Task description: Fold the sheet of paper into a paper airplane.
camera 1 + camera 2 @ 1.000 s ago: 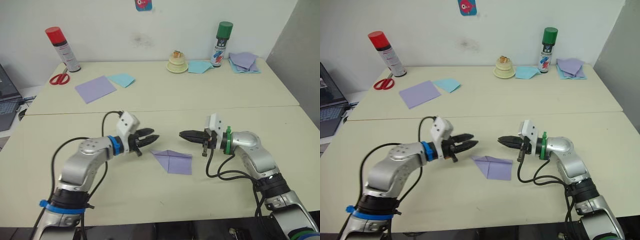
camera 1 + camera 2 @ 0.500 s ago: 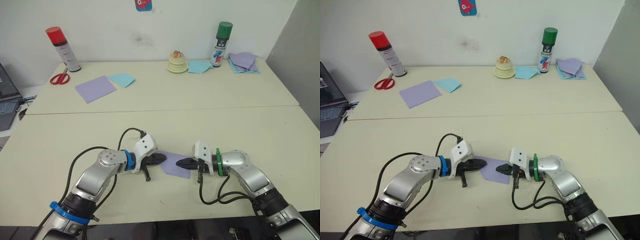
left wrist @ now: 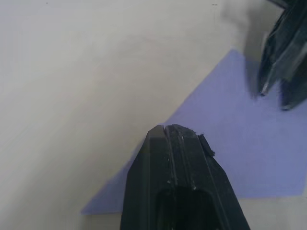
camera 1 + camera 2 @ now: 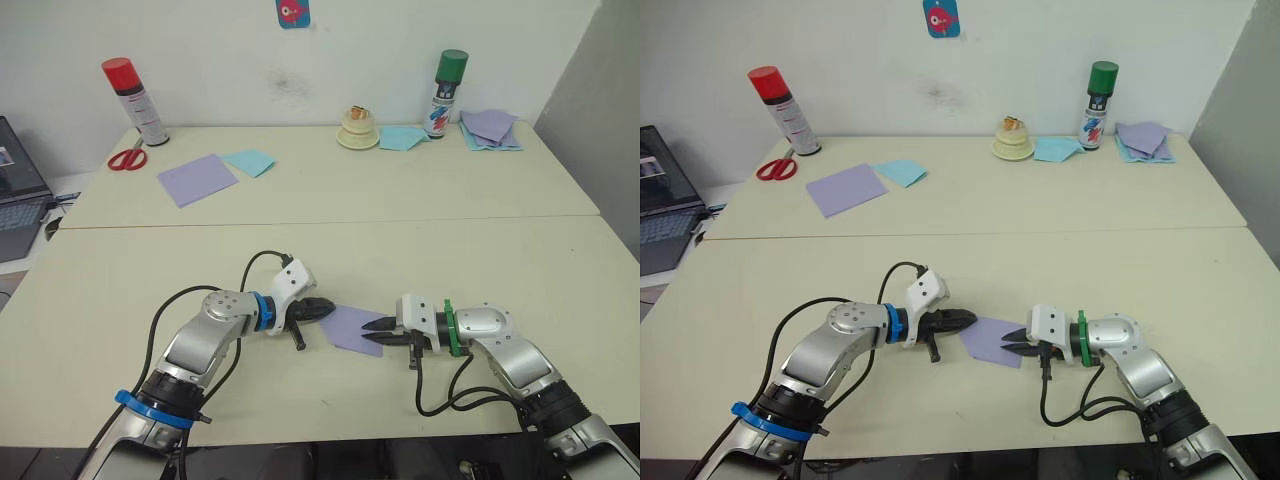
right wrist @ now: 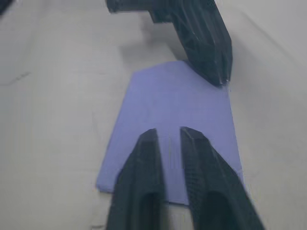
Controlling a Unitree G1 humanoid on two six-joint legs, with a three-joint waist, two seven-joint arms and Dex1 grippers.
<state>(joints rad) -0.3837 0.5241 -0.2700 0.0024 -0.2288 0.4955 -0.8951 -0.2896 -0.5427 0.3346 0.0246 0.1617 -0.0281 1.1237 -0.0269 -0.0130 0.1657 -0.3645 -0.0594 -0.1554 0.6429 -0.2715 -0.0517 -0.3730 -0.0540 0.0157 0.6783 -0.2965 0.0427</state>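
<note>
Two grippers meet over the sheet of paper (image 4: 352, 327), lying flat in the middle of the near table: the left gripper (image 4: 325, 309), fingers together, presses its nine-o'clock corner; the right gripper (image 4: 373, 337), slightly parted, rests at three o'clock.

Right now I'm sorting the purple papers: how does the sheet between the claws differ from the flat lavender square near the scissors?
The sheet of paper is folded to a point; the lavender square lies flat and unfolded. The sheet lies on the near table, the square on the far one. Both are lavender.
</note>
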